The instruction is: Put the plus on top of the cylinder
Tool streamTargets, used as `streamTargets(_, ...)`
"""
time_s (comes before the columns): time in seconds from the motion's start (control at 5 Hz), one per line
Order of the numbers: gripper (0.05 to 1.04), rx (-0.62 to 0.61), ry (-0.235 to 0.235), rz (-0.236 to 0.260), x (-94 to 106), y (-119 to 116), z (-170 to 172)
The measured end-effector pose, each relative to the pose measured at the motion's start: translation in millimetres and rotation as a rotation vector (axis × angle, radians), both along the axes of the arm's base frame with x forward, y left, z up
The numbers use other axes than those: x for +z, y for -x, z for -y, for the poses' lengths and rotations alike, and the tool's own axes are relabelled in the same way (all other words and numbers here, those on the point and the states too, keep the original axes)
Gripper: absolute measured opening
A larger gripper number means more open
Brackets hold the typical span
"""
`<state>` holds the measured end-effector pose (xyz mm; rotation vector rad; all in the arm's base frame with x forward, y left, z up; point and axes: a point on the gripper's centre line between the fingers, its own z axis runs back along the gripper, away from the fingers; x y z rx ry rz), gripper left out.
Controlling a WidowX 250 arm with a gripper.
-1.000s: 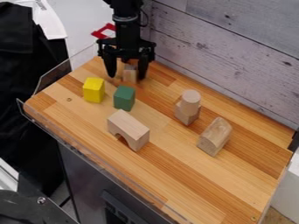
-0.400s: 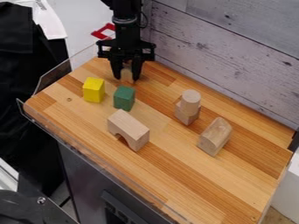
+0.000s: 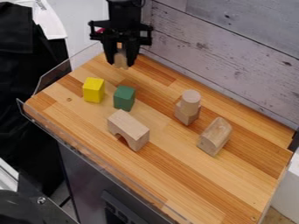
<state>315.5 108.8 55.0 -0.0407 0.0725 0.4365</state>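
The plus [image 3: 120,60] was a small piece of plain, light tan wood, pale toward its lower end, with its upper part and sides partly hidden by the fingers, so its full outline could not be made out. The black hand [image 3: 120,64] was clamped on it from two sides, its fingers pointing down, near the far left corner of the wooden counter [image 3: 219,183].

The cylinder [image 3: 190,102] stood upright, well apart from the plus and to its right in the view. It was smooth, light tan wood with a flat round top, and it rested on a squat wooden base block [image 3: 186,115]. Just beside that pair, toward the near right, lay a grainy, brownish wooden block [image 3: 215,136]. A yellow block [image 3: 93,90] and a green block [image 3: 123,98] stood near each other, with a pale wooden arch [image 3: 128,130] in front of the green one.
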Motion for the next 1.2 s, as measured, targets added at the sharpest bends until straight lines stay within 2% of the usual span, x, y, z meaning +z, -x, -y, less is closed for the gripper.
streamTargets(0.2, 0.449, -0.084, 0.001, -0.009, 22.1, 5, 22)
streamTargets(0.4, 0.449, -0.165, -0.003, -0.025, 33.8, 11, 38)
streamTargets(0.6, 0.449, -0.248, -0.011, -0.013, 43.2, 16, 63)
streamTargets(1.0, 0.449, -0.434, 0.034, -0.047, 46.9, 21, 103)
streamTargets(1.2, 0.449, -0.487, 0.049, -0.072, 35.7, 18, 116)
